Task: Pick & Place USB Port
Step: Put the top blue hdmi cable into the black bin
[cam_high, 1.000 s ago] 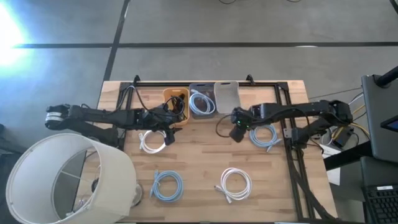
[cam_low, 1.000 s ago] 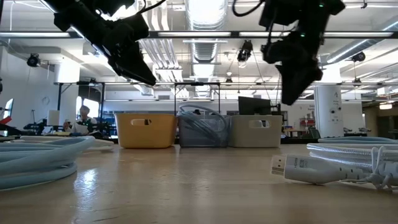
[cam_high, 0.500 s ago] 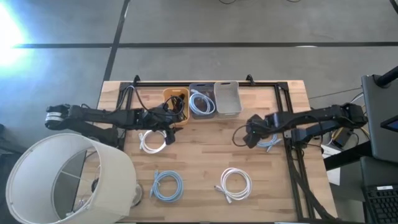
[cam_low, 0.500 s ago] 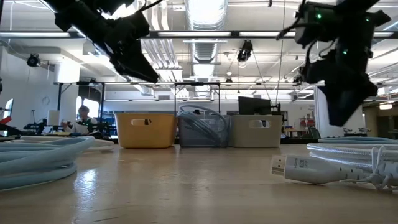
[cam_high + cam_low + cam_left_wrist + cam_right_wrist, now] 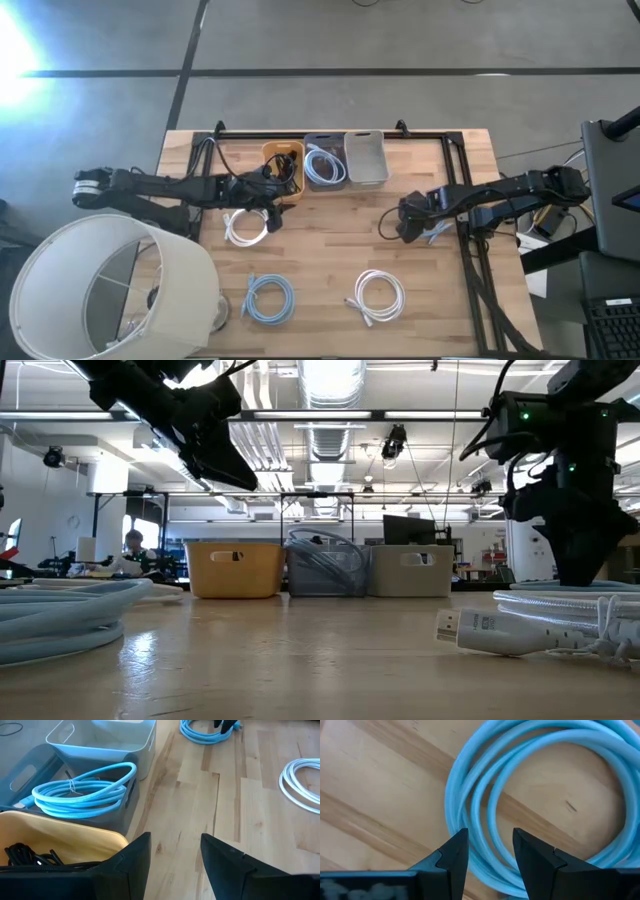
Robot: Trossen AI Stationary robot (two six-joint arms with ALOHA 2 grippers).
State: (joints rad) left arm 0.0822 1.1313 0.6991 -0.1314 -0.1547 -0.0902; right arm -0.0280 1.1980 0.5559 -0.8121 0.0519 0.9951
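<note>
A light blue cable coil (image 5: 432,222) lies flat on the table's right part. My right gripper (image 5: 408,224) is low over its left side and open, fingers pointing down. In the right wrist view the coil's strands (image 5: 470,805) pass between the spread fingers of the right gripper (image 5: 489,845). In the low view the right gripper (image 5: 578,565) reaches down to the cable (image 5: 560,600). My left gripper (image 5: 274,200) hovers open by the yellow bin (image 5: 283,162), high above the table (image 5: 215,455). My right gripper comes at the blue coil's left side (image 5: 462,820) from above, pointing down, one finger (image 5: 451,854) outside the ring and one (image 5: 536,860) over its inside. Whether the fingers touch the strands, I cannot tell. The coil lies flat on the table.
Three bins stand at the far edge: yellow with a black cable (image 5: 30,855), grey with a blue coil (image 5: 80,795), and a pale one (image 5: 365,157). Two white coils (image 5: 245,226) (image 5: 378,296) and another blue coil (image 5: 268,298) lie on the table. A large white lampshade (image 5: 105,290) covers the near left corner.
My right gripper has moved from in front of the bins toward the table's right and near edge and gone down onto the blue coil, staying open. The left arm has kept still.
</note>
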